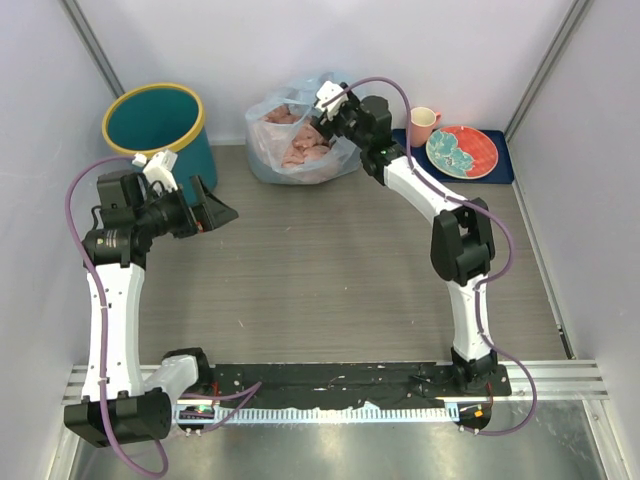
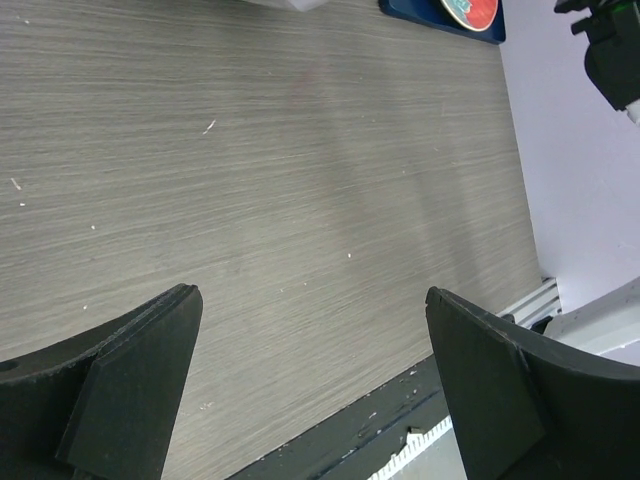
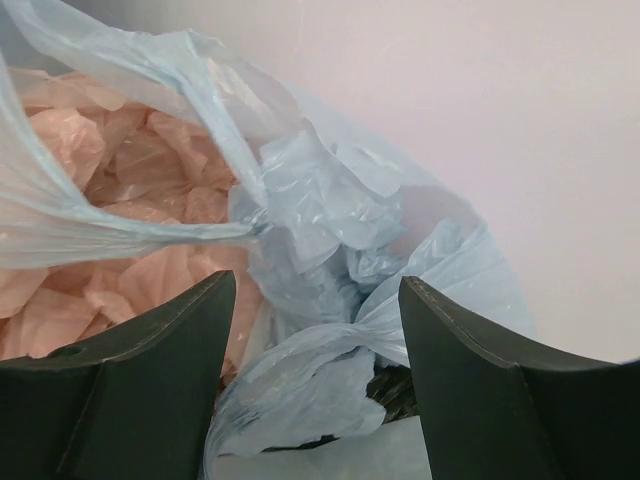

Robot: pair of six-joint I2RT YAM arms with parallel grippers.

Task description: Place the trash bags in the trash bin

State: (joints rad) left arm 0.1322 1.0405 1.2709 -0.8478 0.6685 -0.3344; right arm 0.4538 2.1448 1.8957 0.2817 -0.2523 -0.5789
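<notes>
Trash bag [image 1: 290, 150], light blue with pink lumps inside, is being shown in the top view at upper middle, sitting on the table [image 1: 320, 280] to the right of the trash bin [image 1: 160, 125], with the right gripper [image 1: 318, 128] being held at its top. In the left wrist view, the left gripper [image 2: 315, 390] is being held wide apart above the wood surface. In the right wrist view, the right jaws are being held spread, with bunched blue film lying between them.
</notes>
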